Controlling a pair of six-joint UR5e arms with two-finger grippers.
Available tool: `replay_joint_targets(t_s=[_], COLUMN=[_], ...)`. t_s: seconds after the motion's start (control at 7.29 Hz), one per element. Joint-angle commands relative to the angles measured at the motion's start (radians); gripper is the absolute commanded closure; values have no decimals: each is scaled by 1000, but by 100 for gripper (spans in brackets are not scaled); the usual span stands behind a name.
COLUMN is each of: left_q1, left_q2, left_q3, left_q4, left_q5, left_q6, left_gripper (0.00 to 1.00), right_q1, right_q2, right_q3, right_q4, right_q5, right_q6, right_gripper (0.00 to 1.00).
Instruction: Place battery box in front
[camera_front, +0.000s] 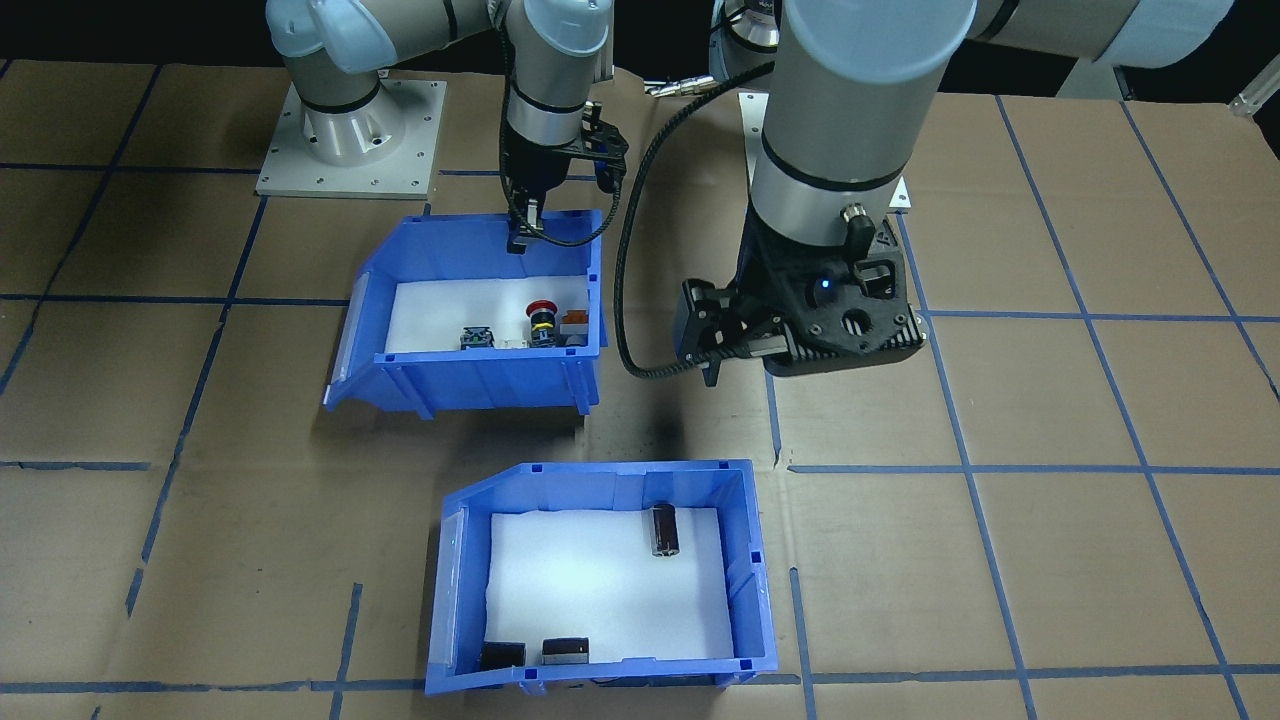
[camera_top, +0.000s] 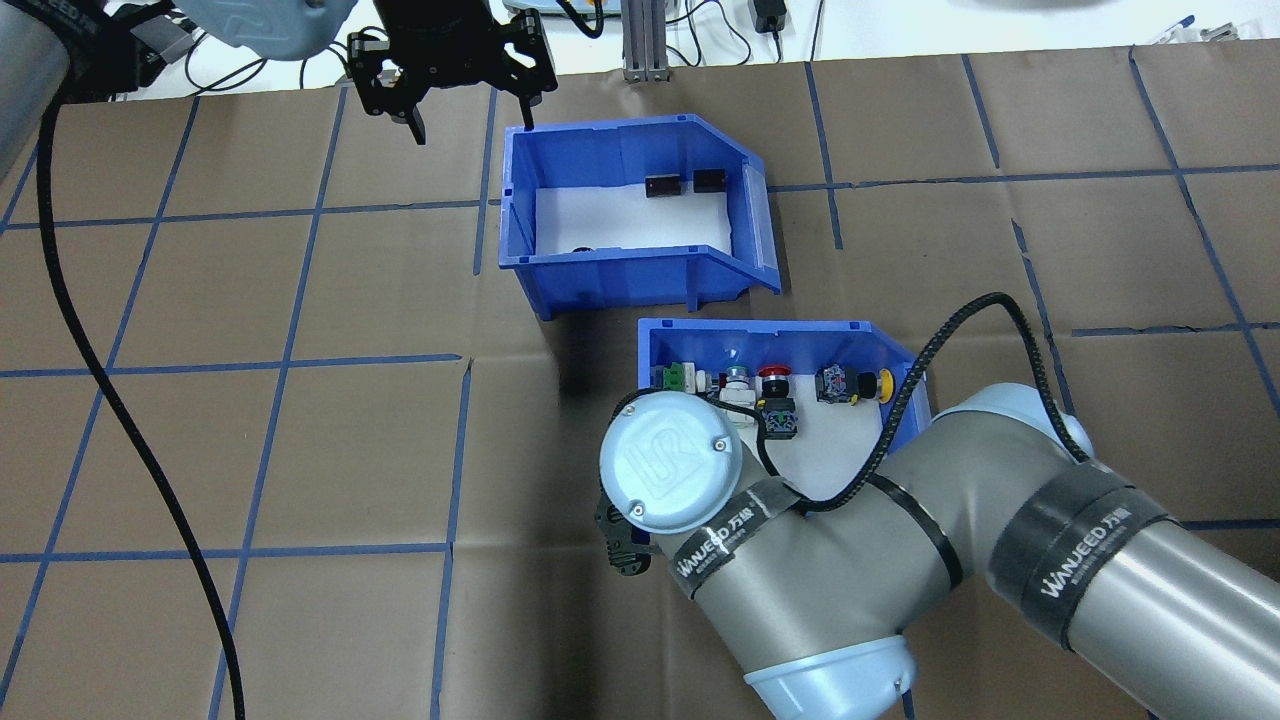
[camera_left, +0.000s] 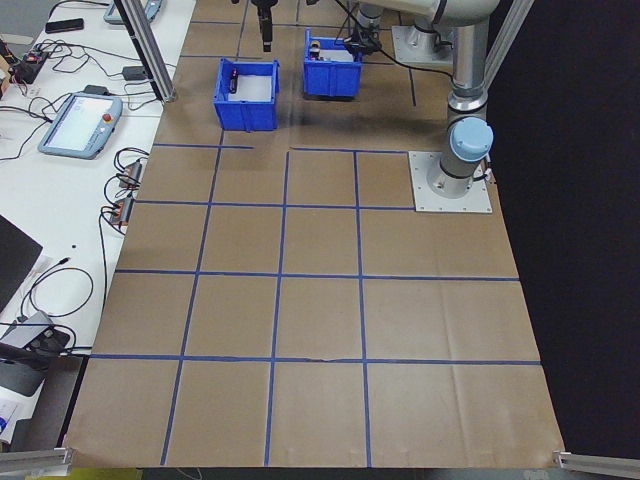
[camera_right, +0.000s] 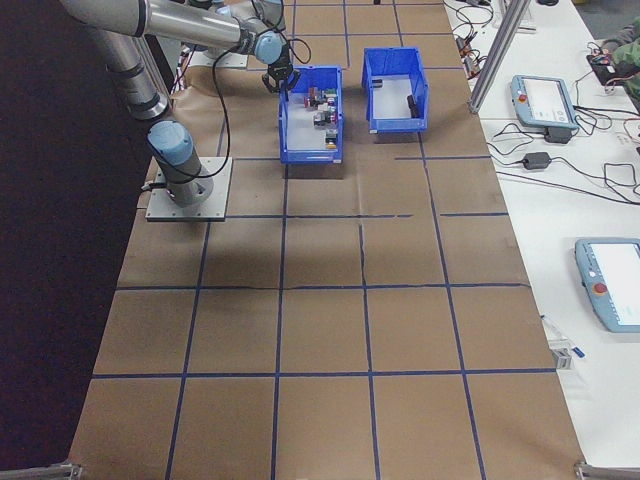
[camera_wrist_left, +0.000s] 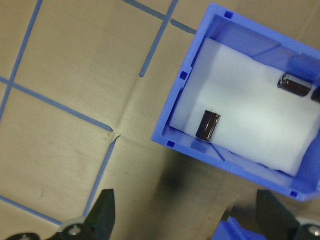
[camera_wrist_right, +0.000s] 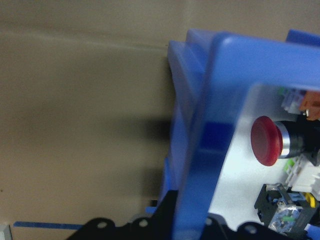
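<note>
Done: battery box (camera_front: 600, 580) on the worktop's far side, ahead of switch bin (camera_front: 480, 315).
Left gripper (camera_top: 455, 95): jaws apart, empty.
Right gripper (camera_wrist_right: 190, 225): jaws straddling switch bin's wall; clamped or not, cannot tell.
Left: apparently nothing.

The battery box (camera_front: 598, 580) is a blue plastic bin with one sloped-cut open side and a white foam liner, sitting upright on the brown counter (camera_front: 1000, 560). Three small dark cylinders (camera_front: 664, 529) with silver ends lie on the liner: one alone near a wall, two together at the opposite wall.
</note>
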Motion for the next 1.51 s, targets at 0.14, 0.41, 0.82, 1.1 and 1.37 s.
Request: replay_joint_targets(t_s=[0.14,0.41,0.82,1.1,1.37], left_q1=[6,3,6,16,20], left_q2=[32,34,47,46,49], left_q3=[-10,-10,-5,4,4], left_q4=[-19,-27,-97,-116,-114], left_q5=[1,1,9,53,43], left_q6=[138,139,148,150,243], left_gripper=[1,1,1,1,1], right_q1=[71,102,94,62,-74], right_q2=[64,103,115,46,-64], right_q3=[-58,-86,-82,-85,-82], right_q4=[3,6,4,7,106], right_q5=[3,3,-6,-7,0], right_q6=[66,66,66,66,64], right_gripper=[94,93,0,0,0])
